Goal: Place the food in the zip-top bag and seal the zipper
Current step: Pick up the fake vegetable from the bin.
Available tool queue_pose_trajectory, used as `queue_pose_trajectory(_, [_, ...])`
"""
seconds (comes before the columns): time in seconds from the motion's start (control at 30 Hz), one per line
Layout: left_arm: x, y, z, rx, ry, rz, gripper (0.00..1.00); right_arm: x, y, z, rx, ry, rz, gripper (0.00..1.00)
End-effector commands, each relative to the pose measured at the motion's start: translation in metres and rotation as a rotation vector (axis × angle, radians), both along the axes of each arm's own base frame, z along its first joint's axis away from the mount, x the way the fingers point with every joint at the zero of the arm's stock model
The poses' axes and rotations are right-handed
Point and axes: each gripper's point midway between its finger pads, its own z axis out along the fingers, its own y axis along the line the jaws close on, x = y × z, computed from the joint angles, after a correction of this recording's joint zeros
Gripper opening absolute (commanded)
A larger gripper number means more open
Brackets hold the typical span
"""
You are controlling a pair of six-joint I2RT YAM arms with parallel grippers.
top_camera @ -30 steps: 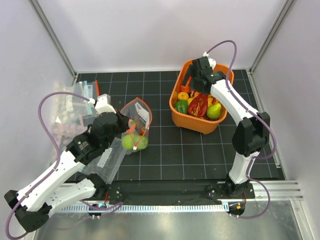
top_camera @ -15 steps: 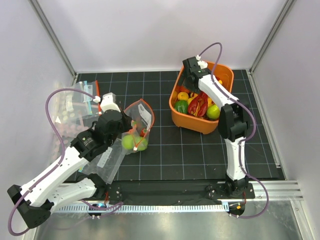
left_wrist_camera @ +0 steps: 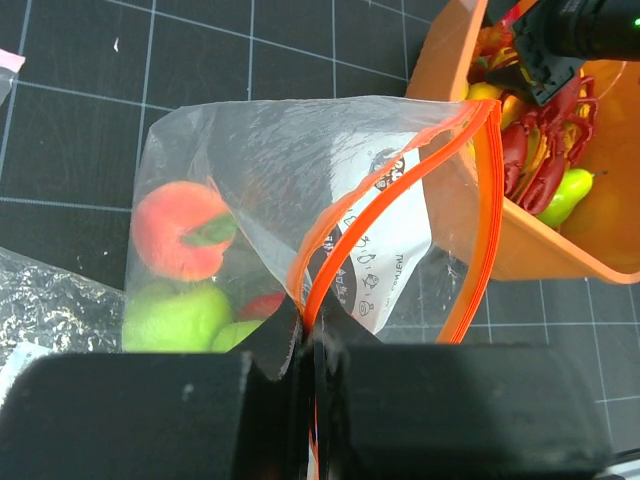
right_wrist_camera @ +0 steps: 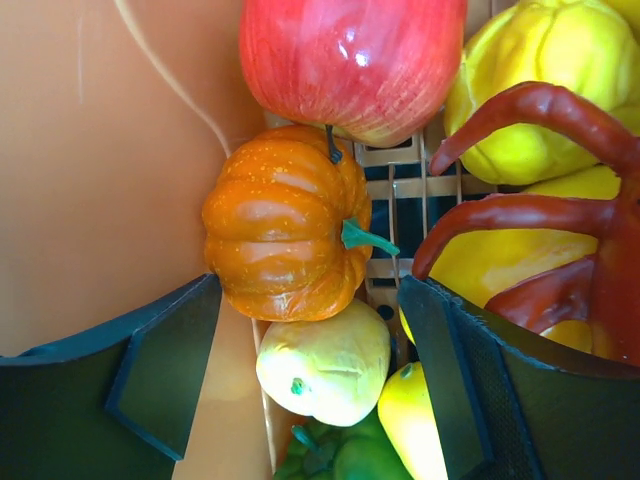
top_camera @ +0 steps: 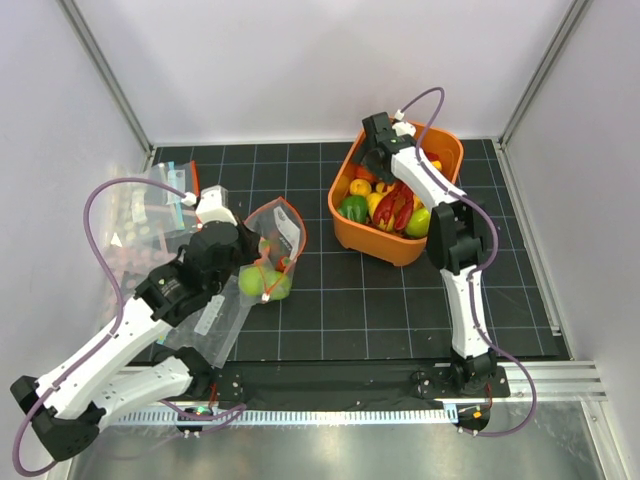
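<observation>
The clear zip-top bag (top_camera: 280, 226) stands open on the black mat, white label (left_wrist_camera: 388, 250) facing me. My left gripper (left_wrist_camera: 305, 335) is shut on its orange-red zipper (left_wrist_camera: 400, 182) at the near end of the mouth. A peach (left_wrist_camera: 180, 230), green fruits (left_wrist_camera: 175, 315) and a red piece (left_wrist_camera: 262, 305) lie in the bag. My right gripper (right_wrist_camera: 310, 300) is open, low in the far left corner of the orange bin (top_camera: 400, 247). Its fingers flank an orange pumpkin (right_wrist_camera: 285, 235) and a pale yellow fruit (right_wrist_camera: 325, 365). A red apple (right_wrist_camera: 350, 60) lies just beyond.
The bin also holds yellow fruits (right_wrist_camera: 545, 70), a dark red curved piece (right_wrist_camera: 530, 110) and green ones (top_camera: 353, 207). Other clear bags with a teal-blue edge (top_camera: 165, 195) lie at the far left. Crinkled plastic (left_wrist_camera: 50, 300) lies by the held bag. Frame posts and walls enclose the mat.
My right gripper has moved left to the bin's far left corner and down among the food. The bin has slid a little left. My left gripper still holds the bag's zipper.
</observation>
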Motion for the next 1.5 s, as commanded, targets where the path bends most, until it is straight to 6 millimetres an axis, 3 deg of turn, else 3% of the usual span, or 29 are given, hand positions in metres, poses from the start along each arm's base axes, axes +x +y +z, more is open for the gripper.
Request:
queue_pose_trajectory(0.0, [0.001, 0.009, 0.013, -0.024, -0.046, 0.033, 0.03, 0.015, 0.000, -0.008, 0.033, -0.019, -0.057, 0.85])
queue_pose_trajectory(0.07, [0.000, 0.009, 0.010, -0.020, -0.042, 0.037, 0.03, 0.020, 0.001, -0.014, 0.040, -0.027, -0.063, 0.86])
queue_pose_trajectory(0.2, [0.001, 0.009, 0.009, -0.007, -0.042, 0.034, 0.03, 0.032, 0.006, -0.011, 0.061, -0.080, -0.062, 0.69])
queue_pose_trajectory(0.4, [0.001, 0.008, -0.001, 0.007, -0.028, 0.025, 0.02, 0.046, 0.003, -0.019, 0.053, -0.133, -0.074, 0.67])
queue_pose_trajectory(0.47, [-0.002, 0.009, -0.003, -0.001, -0.023, 0.021, 0.02, 0.048, -0.006, -0.025, 0.004, -0.127, -0.073, 0.71])
queue_pose_trajectory(0.53, [-0.004, 0.010, -0.005, -0.013, -0.022, 0.025, 0.02, 0.044, -0.020, -0.043, -0.037, -0.071, -0.096, 0.86])
queue_pose_trajectory(0.57, [-0.006, 0.011, -0.004, -0.019, -0.024, 0.025, 0.02, 0.045, -0.025, -0.043, -0.056, -0.068, -0.101, 0.89])
queue_pose_trajectory(0.7, [-0.010, 0.014, -0.012, -0.019, -0.012, 0.028, 0.02, 0.047, -0.033, -0.054, -0.104, -0.079, -0.085, 0.93])
queue_pose_trajectory(0.83, [-0.012, 0.016, -0.017, -0.015, 0.001, 0.028, 0.02, 0.061, -0.036, -0.064, -0.101, -0.179, -0.114, 0.79])
queue_pose_trajectory(0.9, [-0.013, 0.016, -0.018, -0.016, 0.006, 0.026, 0.02, 0.067, -0.040, -0.069, -0.066, -0.217, -0.144, 0.66])
queue_pose_trajectory(0.93, [-0.013, 0.016, -0.018, -0.018, 0.006, 0.027, 0.02, 0.072, -0.040, -0.073, -0.036, -0.246, -0.157, 0.52])
queue_pose_trajectory(0.97, [-0.014, 0.016, -0.018, -0.020, 0.008, 0.029, 0.02, 0.076, -0.046, -0.074, -0.009, -0.265, -0.175, 0.53])
queue_pose_trajectory(1.0, [-0.014, 0.016, -0.018, -0.021, 0.011, 0.030, 0.02, 0.081, -0.045, -0.074, 0.029, -0.291, -0.187, 0.45])
queue_pose_trajectory(1.1, [-0.014, 0.017, -0.015, -0.023, 0.007, 0.033, 0.02, 0.094, -0.043, -0.051, 0.133, -0.418, -0.183, 0.19])
queue_pose_trajectory(1.17, [-0.013, 0.016, -0.011, -0.024, 0.002, 0.035, 0.02, 0.097, -0.043, -0.027, 0.165, -0.482, -0.172, 0.17])
queue_pose_trajectory(1.23, [-0.011, 0.016, -0.011, -0.016, 0.008, 0.039, 0.02, 0.094, -0.042, -0.012, 0.181, -0.508, -0.155, 0.05])
queue_pose_trajectory(1.27, [-0.010, 0.013, -0.010, -0.019, 0.008, 0.032, 0.02, 0.093, -0.038, -0.005, 0.208, -0.516, -0.127, 0.02])
queue_pose_trajectory(1.3, [-0.009, 0.012, -0.011, -0.019, 0.011, 0.029, 0.02, 0.093, -0.041, 0.021, 0.236, -0.568, -0.117, 0.01])
queue_pose_trajectory(1.37, [-0.007, 0.006, -0.012, -0.024, 0.017, 0.018, 0.02, 0.082, -0.042, 0.020, 0.281, -0.559, -0.091, 0.01])
queue_pose_trajectory(1.4, [-0.006, 0.004, -0.014, -0.023, 0.021, 0.012, 0.02, 0.079, -0.050, 0.047, 0.305, -0.603, -0.093, 0.01])
queue_pose_trajectory(1.43, [-0.005, 0.003, -0.013, -0.028, 0.020, 0.010, 0.02, 0.070, -0.055, 0.039, 0.311, -0.580, -0.095, 0.01])
queue_pose_trajectory(1.47, [-0.004, -0.001, -0.014, -0.034, 0.025, 0.002, 0.02, 0.064, -0.055, 0.047, 0.345, -0.585, -0.079, 0.01])
